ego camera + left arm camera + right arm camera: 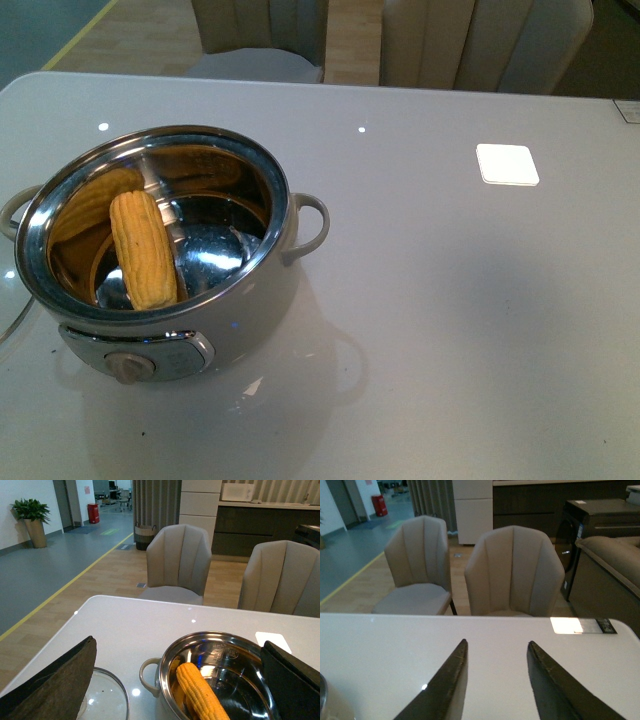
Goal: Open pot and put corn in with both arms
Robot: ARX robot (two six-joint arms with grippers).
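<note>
The cream-white pot (262,300) stands open at the table's left, with a steel rim, loop handles and a chrome panel with a beige knob. The yellow corn (142,250) lies inside it, leaning on the near-left wall. In the left wrist view the pot (150,676) and corn (200,692) sit between my wide-open left fingers; the left gripper (177,647) is open, empty and above them. My right gripper (496,647) is partly open, closing and empty over bare table. Neither arm shows in the front view.
A glass lid (102,700) lies on the table beside the pot. A bright white square (507,164) lies on the table at the right. Beige chairs (512,572) stand beyond the far table edge.
</note>
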